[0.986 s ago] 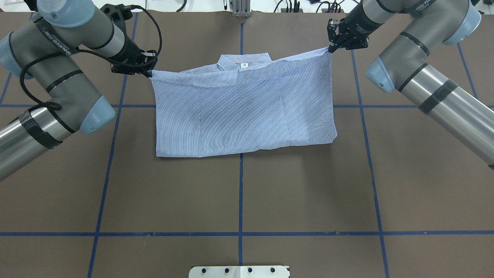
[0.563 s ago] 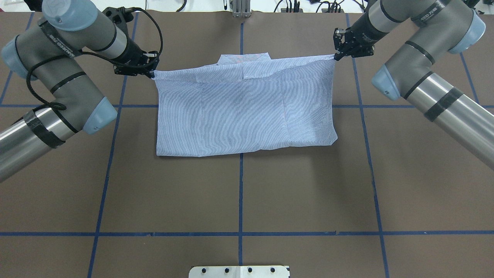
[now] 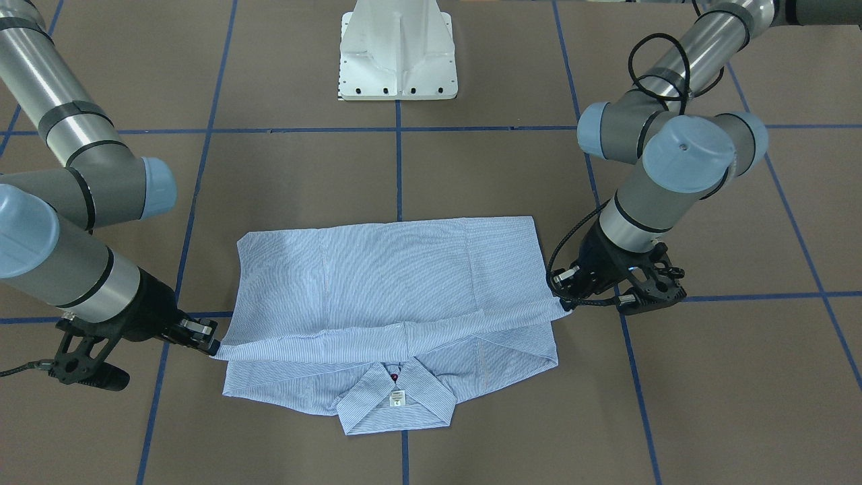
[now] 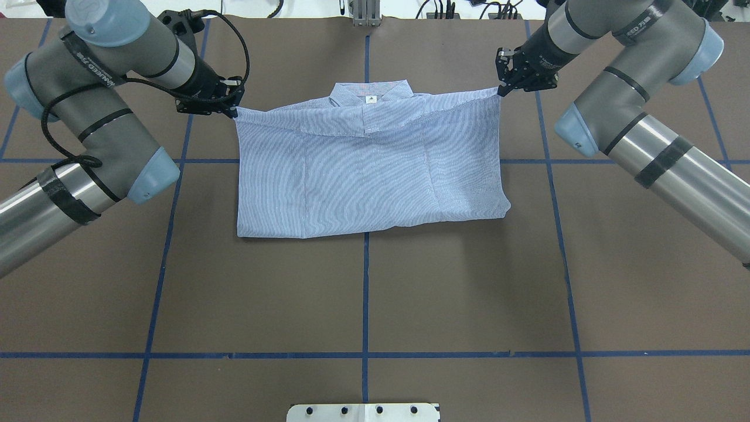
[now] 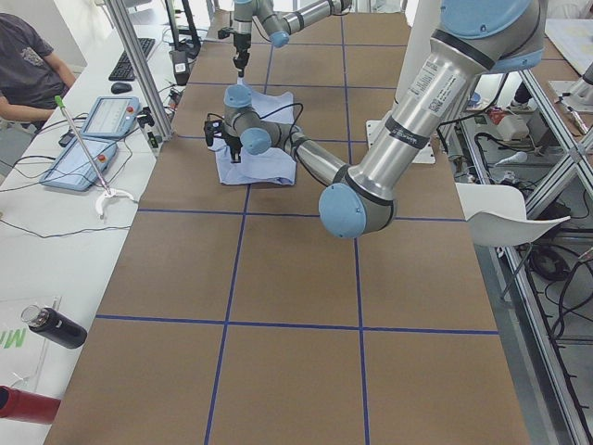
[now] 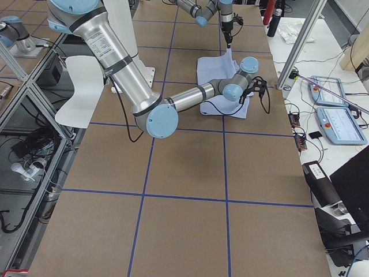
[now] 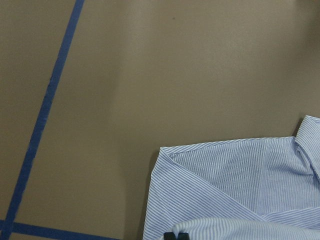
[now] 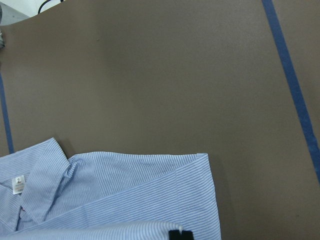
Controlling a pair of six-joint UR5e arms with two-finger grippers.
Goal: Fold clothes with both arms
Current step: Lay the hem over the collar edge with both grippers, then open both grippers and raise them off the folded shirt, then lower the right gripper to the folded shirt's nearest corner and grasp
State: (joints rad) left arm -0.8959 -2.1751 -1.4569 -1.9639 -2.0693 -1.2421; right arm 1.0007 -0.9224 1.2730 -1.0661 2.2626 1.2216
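Observation:
The light blue striped shirt (image 4: 369, 170) lies folded on the brown table, collar and white neck label (image 4: 368, 99) at the far side. Its upper layer is drawn up towards the collar. My left gripper (image 4: 234, 112) is shut on that layer's left corner, and my right gripper (image 4: 500, 89) is shut on its right corner, both held low over the table. In the front view the shirt (image 3: 390, 269) shows with the left gripper (image 3: 564, 307) and the right gripper (image 3: 214, 348). The wrist views show the lower shirt layer (image 7: 235, 185) (image 8: 125, 190) beneath the held edge.
The white pedestal base (image 4: 363, 412) stands at the near table edge. Blue tape lines (image 4: 364, 293) cross the brown table. A metal post (image 4: 364, 14) stands at the far edge. An operator (image 5: 28, 65) sits at a side desk with tablets.
The held edge went forward over the neck label, then drew back a little, so the label shows again. The right gripper shifted slightly left. Both grippers stay shut on the corners.

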